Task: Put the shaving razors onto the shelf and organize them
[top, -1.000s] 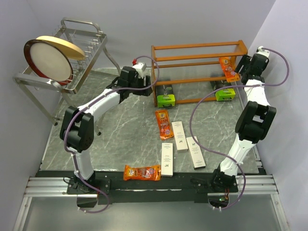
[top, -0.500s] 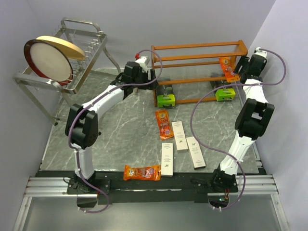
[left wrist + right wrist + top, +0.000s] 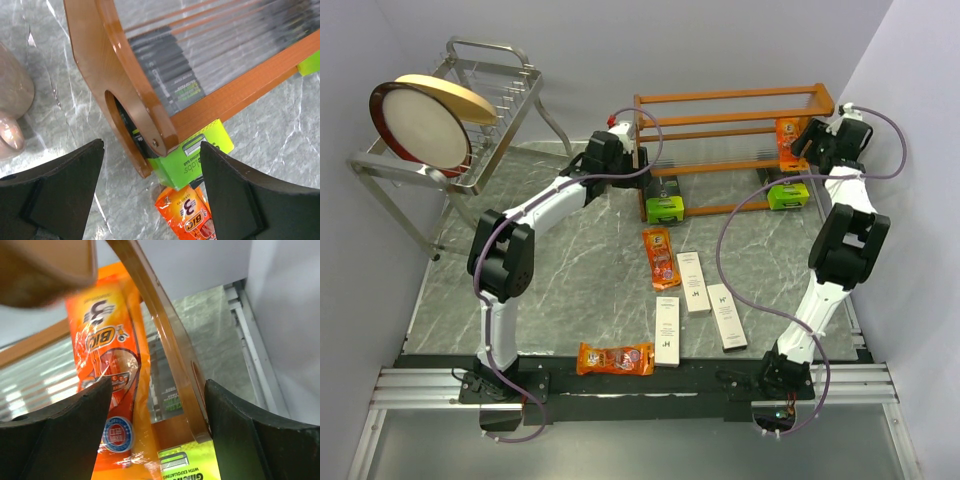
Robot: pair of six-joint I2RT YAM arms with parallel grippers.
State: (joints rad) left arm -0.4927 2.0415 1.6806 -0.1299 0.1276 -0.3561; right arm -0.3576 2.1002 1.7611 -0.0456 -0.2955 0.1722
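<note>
Now both grippers stand wide open, holding nothing: the left gripper (image 3: 150, 150) at the shelf (image 3: 725, 98)'s left end, the right gripper (image 3: 157, 385) upper right, beside an orange packet (image 3: 107, 352) on the shelf.

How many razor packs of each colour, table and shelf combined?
White boxes: 3
Orange packets: 3
Green packs: 2
Total: 8
</note>
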